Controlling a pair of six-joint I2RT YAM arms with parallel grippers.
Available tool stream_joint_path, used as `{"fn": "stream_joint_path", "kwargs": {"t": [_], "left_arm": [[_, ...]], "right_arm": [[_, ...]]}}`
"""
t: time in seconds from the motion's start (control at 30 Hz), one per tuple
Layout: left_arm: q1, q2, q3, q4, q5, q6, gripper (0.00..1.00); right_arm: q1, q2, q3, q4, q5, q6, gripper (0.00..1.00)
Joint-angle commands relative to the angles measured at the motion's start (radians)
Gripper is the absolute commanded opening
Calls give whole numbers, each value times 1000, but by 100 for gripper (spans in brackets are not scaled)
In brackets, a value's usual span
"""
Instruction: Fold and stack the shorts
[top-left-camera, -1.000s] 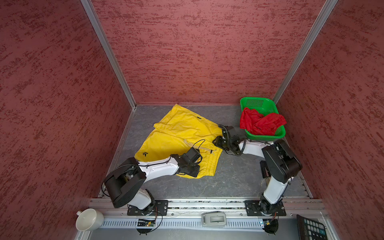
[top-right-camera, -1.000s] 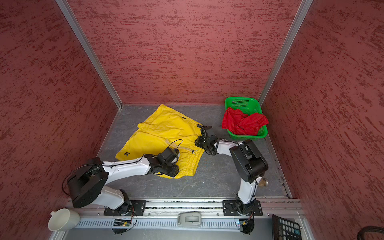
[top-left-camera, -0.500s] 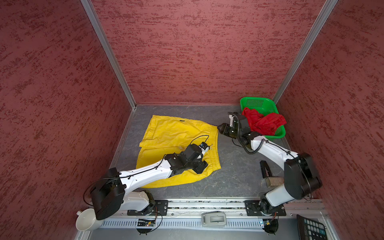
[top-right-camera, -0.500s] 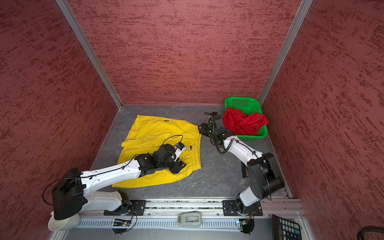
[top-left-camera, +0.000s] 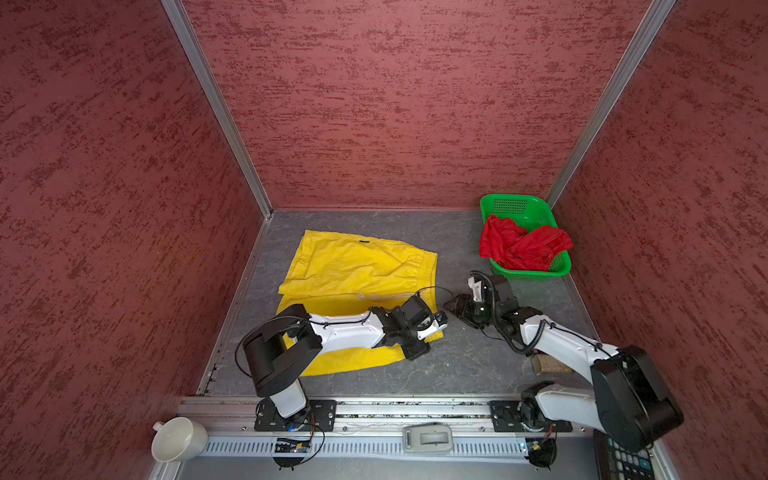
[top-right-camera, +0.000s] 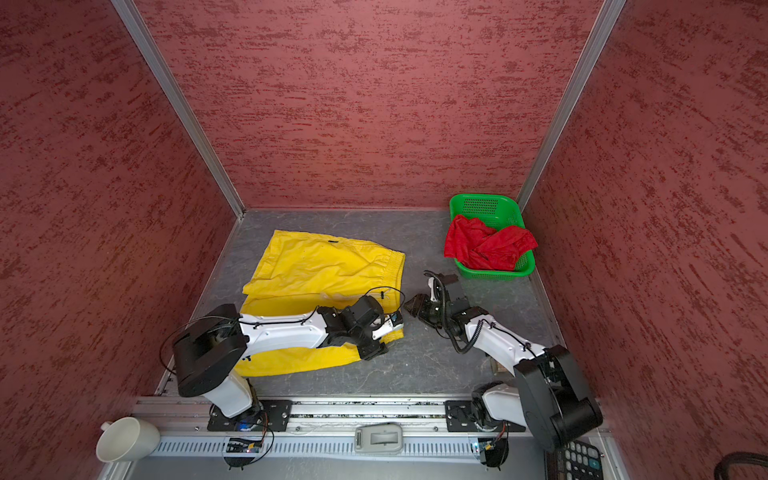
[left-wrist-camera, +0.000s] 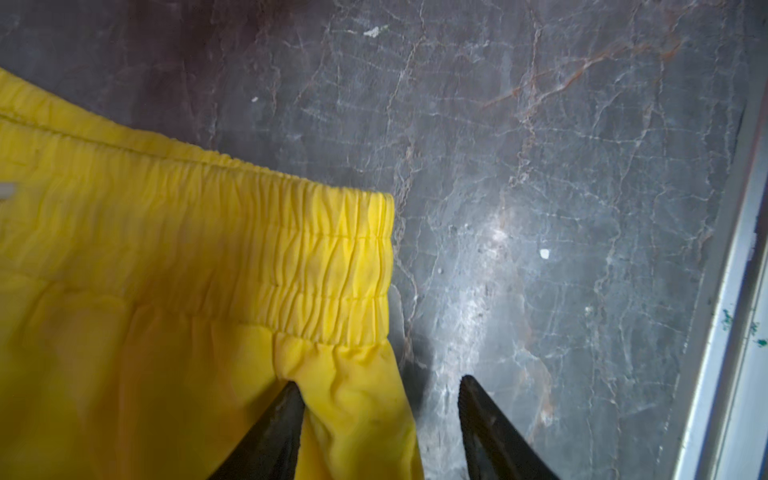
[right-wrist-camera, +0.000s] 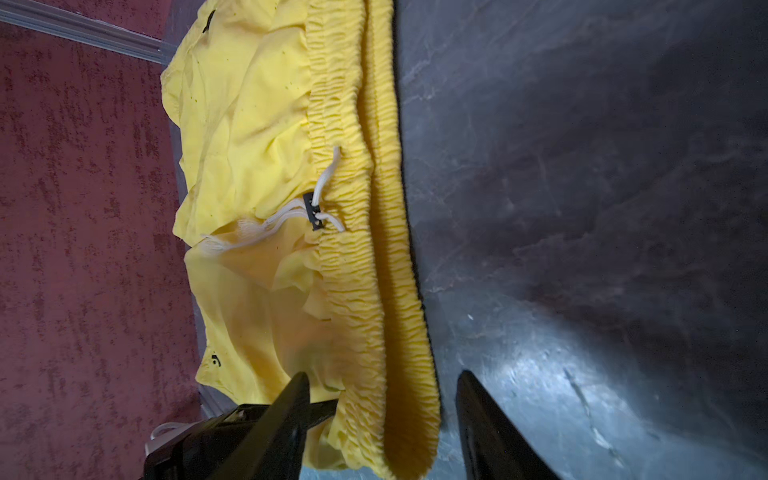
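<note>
The yellow shorts (top-left-camera: 353, 266) (top-right-camera: 320, 266) lie spread flat on the grey floor, with the gathered waistband (left-wrist-camera: 324, 257) (right-wrist-camera: 365, 257) at their right side. My left gripper (top-left-camera: 439, 324) (top-right-camera: 397, 322) (left-wrist-camera: 380, 384) is open at the near waistband corner, with loose yellow fabric between its fingers. Just right of that corner my right gripper (top-left-camera: 451, 305) (top-right-camera: 411, 307) (right-wrist-camera: 382, 376) is open too, its jaws standing either side of the waistband edge without clamping it. The red shorts (top-left-camera: 519, 245) (top-right-camera: 486, 247) sit crumpled in the green basket (top-left-camera: 513, 201) (top-right-camera: 482, 199).
Red textured walls close in the floor on three sides. A white cup (top-left-camera: 178, 438) sits at the front left of the rail and a calculator (top-left-camera: 619, 457) at the front right. A small brown block (top-left-camera: 548, 363) lies under the right arm.
The yellow shorts went from tilted and rumpled to flat. Both grippers opened. The right gripper came from the far end of the waistband toward its near corner.
</note>
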Motion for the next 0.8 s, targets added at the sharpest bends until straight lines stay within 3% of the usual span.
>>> {"fn": "stream_joint_path", "kwargs": {"t": [0.0,0.2,0.27,0.57,0.77], "left_arm": [[-17,41,24,39,9,48,51],[-18,48,2,68,62,90,19],[-14,33,-14,90,81,104,13],[63,-85,-116,249,204,114,10],[79,-94,-128,259,235,169,11]], "right_arm": [[-44,-13,-35,47,-115,64,59],[-67,60,-53,48,-252,56,62],[-67,88,-52,31,-277,43,62],[-67,139,-55,-17,-383,19,65],[-55,180,-46,118,-456,104,66]]}}
